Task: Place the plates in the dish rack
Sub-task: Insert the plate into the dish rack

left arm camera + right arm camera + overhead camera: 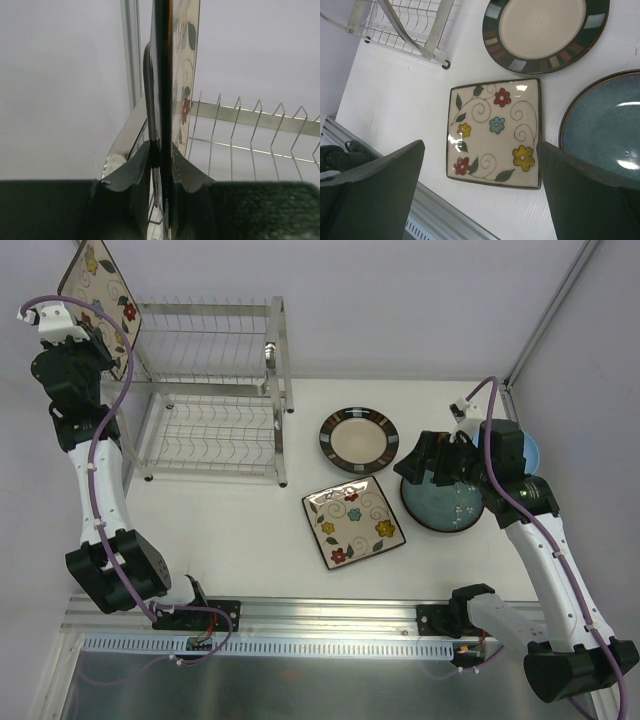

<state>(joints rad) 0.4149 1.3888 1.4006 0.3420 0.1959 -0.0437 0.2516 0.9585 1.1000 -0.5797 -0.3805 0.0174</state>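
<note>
You have five plates in view, one dish rack [210,386] and two grippers. Two of the plates are square, cream and floral with dark edges. The first square plate [184,95] stands on edge in your left gripper [162,150], whose jaws are clenched on its lower rim, one finger on each face. In the overhead view it sits tilted at the upper left of the frame, over the left end of the rack's upper tier. The left wrist view shows it just beside a frame bar, with the wire slots to its right; whether it sits in a slot you cannot tell. The second square plate [355,523] lies flat near the centre of the overhead frame. Above it lies the round dark-rimmed cream plate [359,440], and to its right the dark teal plate [445,512], partly under your right gripper [480,144], which hangs over the table with its jaws spread wide and nothing between them. A sliver of a light blue plate [532,452] shows behind that arm. The two-tier rack stands at the upper left on a white table [250,540]. Plain pale walls close the back and the right, and a ribbed metal rail [330,612] runs along the bottom of the frame.
</note>
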